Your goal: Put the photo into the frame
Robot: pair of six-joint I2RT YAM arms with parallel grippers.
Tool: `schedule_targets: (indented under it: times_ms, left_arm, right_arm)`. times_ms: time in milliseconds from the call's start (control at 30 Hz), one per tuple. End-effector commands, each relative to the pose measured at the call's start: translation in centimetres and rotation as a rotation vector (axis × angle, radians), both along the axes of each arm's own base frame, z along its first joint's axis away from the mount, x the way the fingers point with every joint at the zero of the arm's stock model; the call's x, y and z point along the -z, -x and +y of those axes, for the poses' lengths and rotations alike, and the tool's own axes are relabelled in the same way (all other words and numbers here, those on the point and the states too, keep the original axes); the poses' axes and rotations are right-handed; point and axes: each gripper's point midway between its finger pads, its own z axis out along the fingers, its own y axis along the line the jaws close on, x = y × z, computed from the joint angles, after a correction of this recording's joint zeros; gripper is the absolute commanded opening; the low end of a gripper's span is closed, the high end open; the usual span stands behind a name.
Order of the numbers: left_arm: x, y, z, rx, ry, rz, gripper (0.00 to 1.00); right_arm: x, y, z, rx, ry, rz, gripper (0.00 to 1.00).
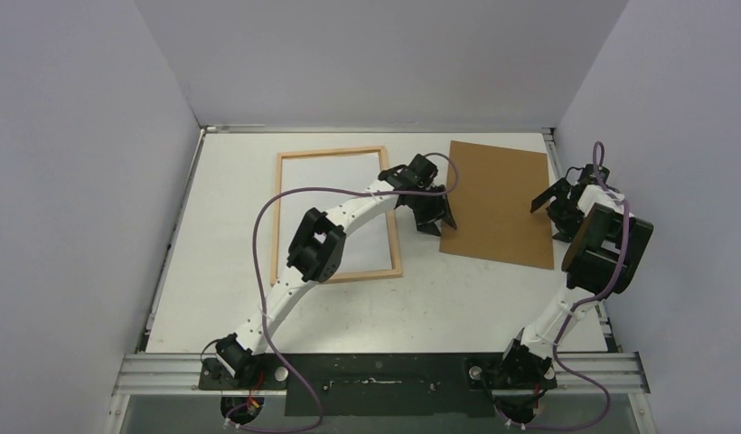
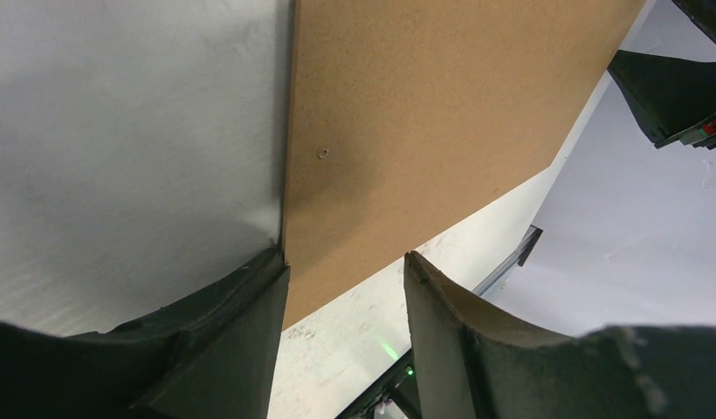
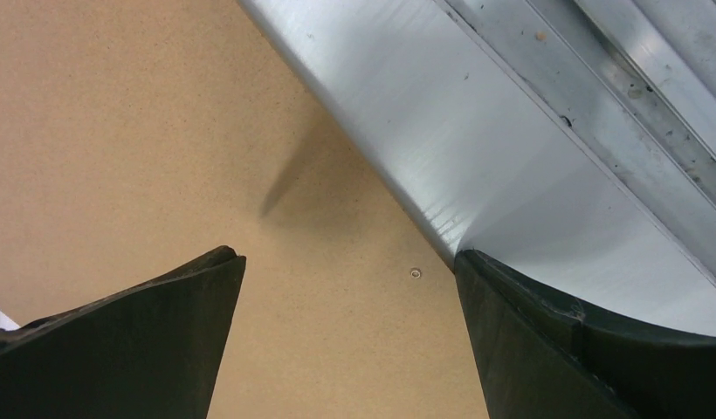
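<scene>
on the table (image 1: 457, 298) lie one frame (image 1: 331, 153) and one brown board (image 1: 502, 208).

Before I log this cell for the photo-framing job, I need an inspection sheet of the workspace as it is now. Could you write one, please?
Surface: white table, flat.
Job's things: frame lies flat, left of centre, its inside plain white; photo, no printed side seen.
Clutter: brown backing board lies flat to the right of the frame, apart from it.
Grippers: left gripper open, astride the board's left edge; right gripper wide open over the board's right edge.
Cables: purple cable loops along the left arm, and another runs along the right arm.
Surroundings: plain walls on three sides; metal rail at the near edge.
</scene>
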Motion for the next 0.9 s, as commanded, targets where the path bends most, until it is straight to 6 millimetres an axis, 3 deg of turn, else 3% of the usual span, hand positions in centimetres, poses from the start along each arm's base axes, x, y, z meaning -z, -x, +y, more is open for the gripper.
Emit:
schedule_targets:
  times_ms: [0, 233, 433, 633, 867]
  left_arm:
    - [-1.4, -2.2, -0.1, -0.006, 0.071, -0.018, 0.47]
    - [-4.4, -2.8, 0.5, 0.03, 0.133, -0.075, 0.46]
    - [-5.5, -2.5, 1.0, 0.063, 0.13, -0.107, 0.46]
    - [-8.6, -2.4, 1.4, 0.085, 0.149, -0.175, 0.46]
    - [-9.1, -1.7, 3.2, 0.081, 0.072, -0.181, 0.46]
  right_arm:
    - [1.9, 1.3, 4.3, 0.006, -0.162, 0.049, 0.96]
    - [0.9, 1.2, 7.9, -0.04, -0.2, 0.023, 0.95]
    - [-0.9, 1.6, 8.4, -0.035, -0.188, -0.007, 0.95]
    - [-1.8, 2.4, 9.1, -0.027, -0.198, -0.021, 0.94]
    - [-1.9, 3.4, 11.0, -0.065, -0.228, -0.015, 0.94]
